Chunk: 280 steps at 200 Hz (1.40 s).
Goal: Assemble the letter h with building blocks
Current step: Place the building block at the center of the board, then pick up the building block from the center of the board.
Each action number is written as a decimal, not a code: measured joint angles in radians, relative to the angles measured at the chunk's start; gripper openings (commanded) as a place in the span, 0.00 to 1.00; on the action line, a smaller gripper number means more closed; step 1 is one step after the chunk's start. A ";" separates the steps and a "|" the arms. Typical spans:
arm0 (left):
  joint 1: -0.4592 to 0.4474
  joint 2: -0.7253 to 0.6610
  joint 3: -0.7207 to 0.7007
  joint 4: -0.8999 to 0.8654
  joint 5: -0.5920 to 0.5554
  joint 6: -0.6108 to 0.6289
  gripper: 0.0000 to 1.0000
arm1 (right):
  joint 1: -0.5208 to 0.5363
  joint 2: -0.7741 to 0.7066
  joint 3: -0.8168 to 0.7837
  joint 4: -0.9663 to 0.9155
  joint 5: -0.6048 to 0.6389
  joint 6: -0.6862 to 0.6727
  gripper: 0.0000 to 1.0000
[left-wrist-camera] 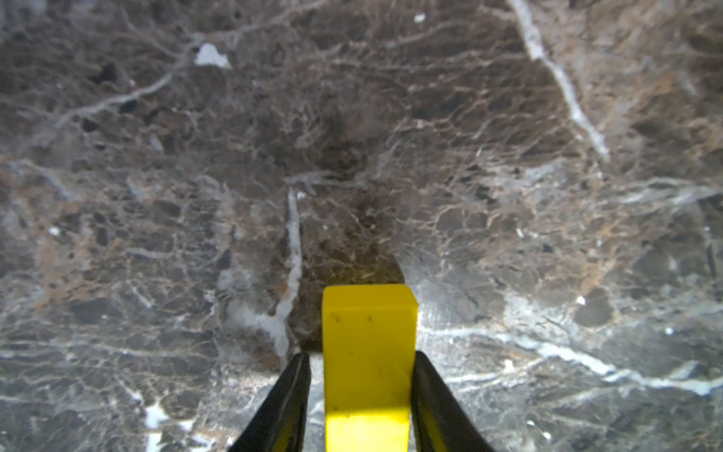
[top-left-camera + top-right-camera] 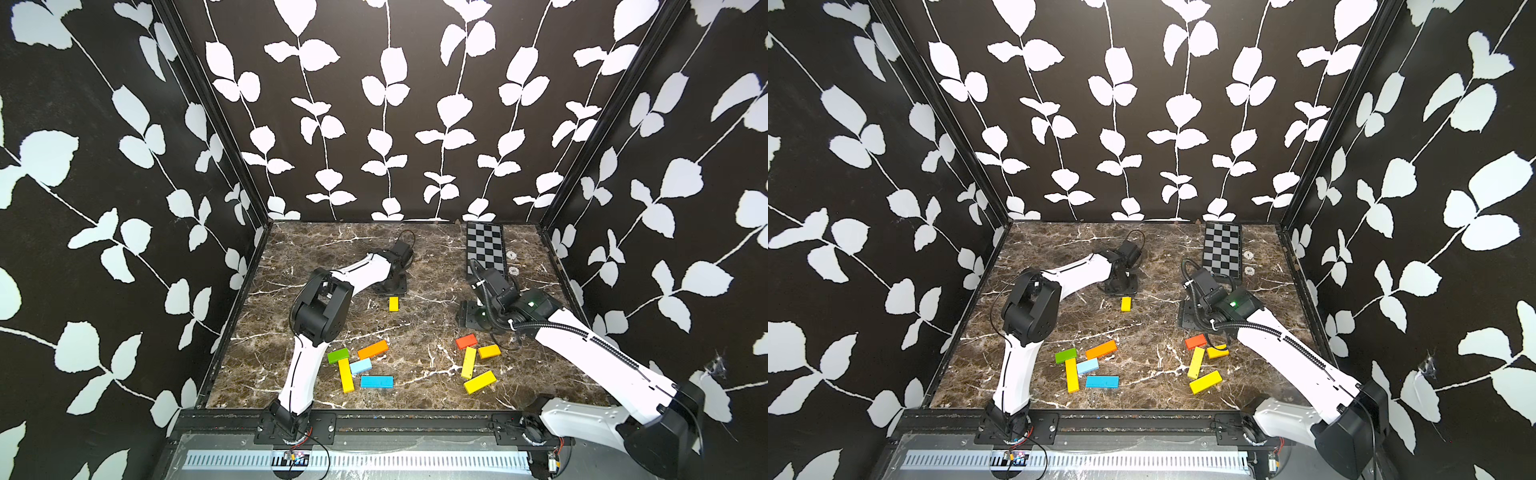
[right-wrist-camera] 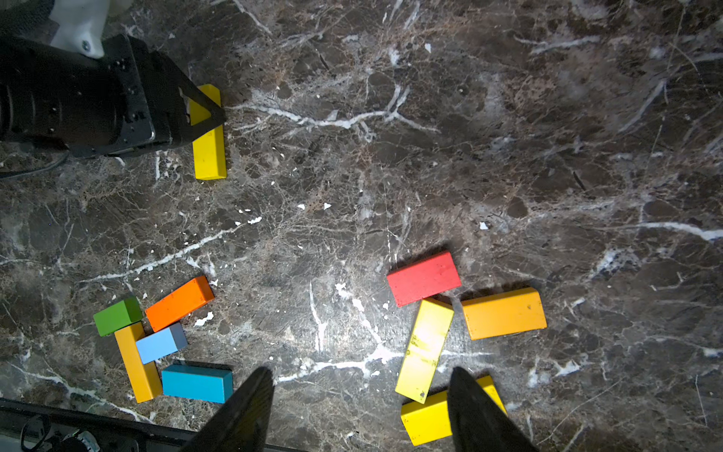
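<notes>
in both top views a lone yellow block (image 2: pixel 393 304) is seen lying flat on the marble table (image 2: pixel 316 249), just past the middle toward 12 o'clock. the left pincer (image 2: pixel 390 287) is lowered over its far end. a bunch of five blocks (image 2: pixel 360 366) is gathered at 7 o'clock and a bunch of four blocks (image 2: pixel 468 362) at 5 o'clock. a chequered board (image 2: pixel 485 249) is laid at 1 o'clock. the right pincer (image 2: pixel 473 316) is held above the table toward 3 o'clock, near the red block (image 2: pixel 466 341). no part of the h is judged to be formed yet.

in the left wrist view the lone yellow block is flanked by both fingers. one is laid against its side and a thin strip of marble is seen at the other, so whether it is clenched or released cannot be told.

in the right wrist view the right pincer is spread wide over bare marble, and nothing is grasped.

the lone yellow block could be twisted or dragged if one finger catches it on withdrawal. the bunch of four blocks could be scattered by a careless descent. the two arms could be brought into contact near the middle.
</notes>
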 measured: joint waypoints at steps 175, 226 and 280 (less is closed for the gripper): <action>-0.021 -0.452 -0.067 -0.051 -0.246 0.119 0.69 | 0.009 0.112 -0.040 0.023 -0.081 -0.104 0.81; 0.126 -0.929 -0.486 -0.066 -0.248 0.066 0.66 | 0.220 0.370 0.100 0.070 -0.081 -0.152 0.83; 0.160 -1.039 -0.830 -0.200 -0.116 -0.041 0.68 | 0.359 0.559 0.251 0.129 -0.076 -0.155 0.81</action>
